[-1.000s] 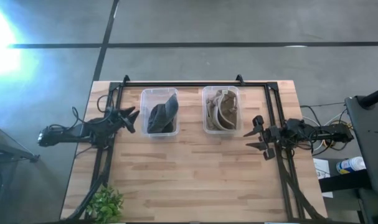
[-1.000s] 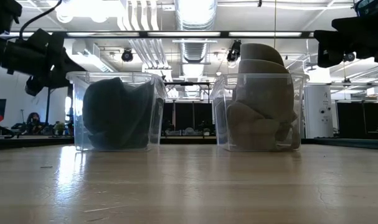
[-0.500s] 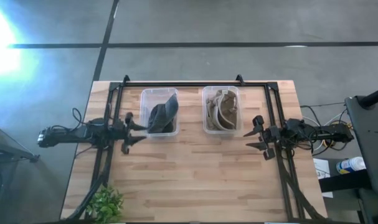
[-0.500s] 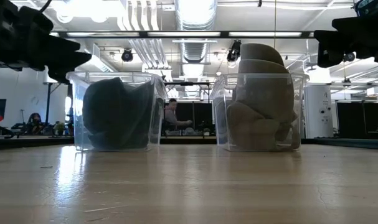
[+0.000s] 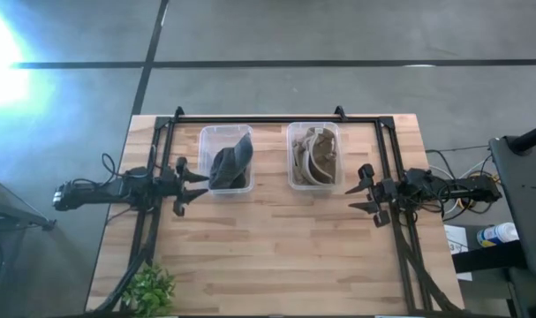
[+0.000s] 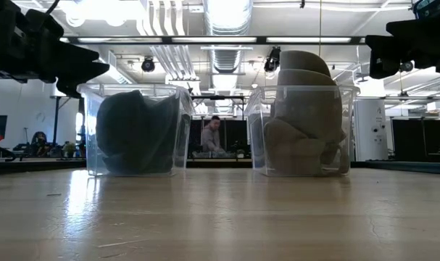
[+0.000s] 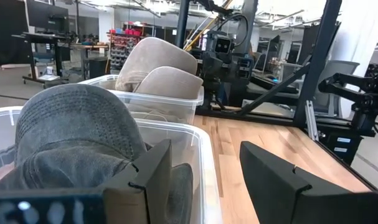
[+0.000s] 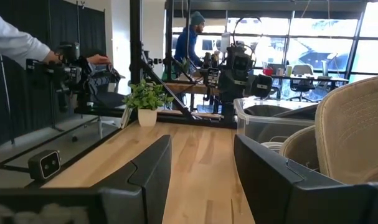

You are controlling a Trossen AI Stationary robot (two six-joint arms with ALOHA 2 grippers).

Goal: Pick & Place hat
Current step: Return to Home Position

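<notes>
Table (image 5: 276, 238) looks sorted, brown caps (image 5: 313, 157) in the right bin (image 5: 314, 124); left arm (image 5: 117, 188) just swung back straight, right arm (image 5: 426, 187) parked, both jaws apart. Basically done.

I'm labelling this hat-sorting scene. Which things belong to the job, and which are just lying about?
Part of the job:
- grey caps in the left bin
- brown caps in the right bin
- left gripper, open, beside the left bin
- right gripper, open, beside the right bin

Lying about:
- plant at a corner of the table
</notes>
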